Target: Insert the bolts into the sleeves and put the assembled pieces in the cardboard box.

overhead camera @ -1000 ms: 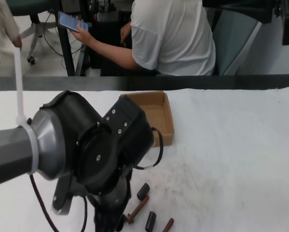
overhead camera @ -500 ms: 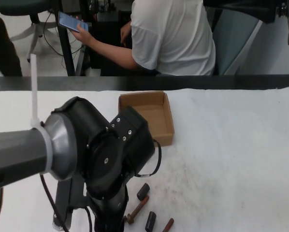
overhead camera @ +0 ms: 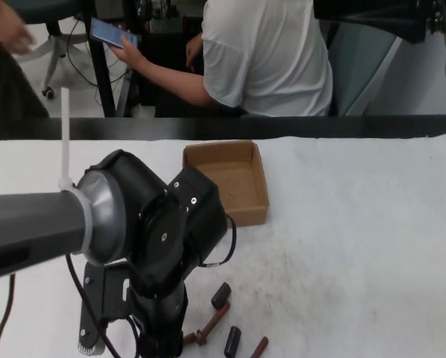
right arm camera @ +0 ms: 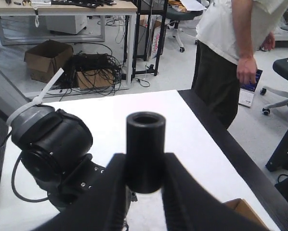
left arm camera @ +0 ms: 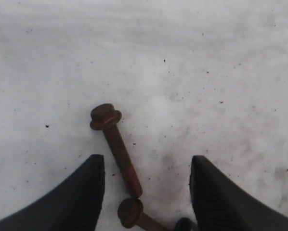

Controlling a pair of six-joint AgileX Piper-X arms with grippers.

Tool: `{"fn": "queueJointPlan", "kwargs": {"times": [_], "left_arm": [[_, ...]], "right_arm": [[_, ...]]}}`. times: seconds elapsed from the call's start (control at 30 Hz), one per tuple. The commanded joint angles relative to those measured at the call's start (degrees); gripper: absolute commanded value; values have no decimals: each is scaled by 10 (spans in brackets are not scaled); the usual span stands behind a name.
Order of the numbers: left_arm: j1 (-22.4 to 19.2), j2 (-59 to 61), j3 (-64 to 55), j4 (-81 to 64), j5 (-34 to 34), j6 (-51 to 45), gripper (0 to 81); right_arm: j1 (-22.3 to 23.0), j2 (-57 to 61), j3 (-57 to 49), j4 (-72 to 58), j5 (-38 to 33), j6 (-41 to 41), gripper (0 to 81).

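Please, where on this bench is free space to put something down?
The bench is bare on the right of the cardboard box and of the loose sleeves and bolts. It is crowded at the near edge, where the left tool hangs open over the bolts.

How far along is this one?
Done: nothing, since the box looks empty. In hand: the right gripper holds a sleeve upright, and the left gripper is open over a bolt. Left: every insertion, including a second sleeve and third sleeve lying on the bench, then boxing the assembled pieces.
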Motion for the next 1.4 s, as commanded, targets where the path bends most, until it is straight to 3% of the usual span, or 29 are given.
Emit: {"fn": "queueJointPlan", "kwargs": {"times": [0.0, 0.27, 0.47, 1.23, 1.37], "left_arm": [[4, 0, -3, 9, 0, -3, 506], [0, 0, 0, 52, 25, -12, 506], [0, 0, 6, 6, 56, -11, 506], [0, 2, 50, -37, 47, -25, 503], [1, 14, 50, -46, 47, -25, 365]], "right_arm": [[-2, -8, -4, -3, 0, -4, 8], [-2, -8, -4, -3, 0, -6, 8], [-2, -8, -4, -3, 0, -6, 8], [-2, -8, -4, -3, 0, -6, 8], [-2, -9, -4, -3, 0, -6, 8]]}}
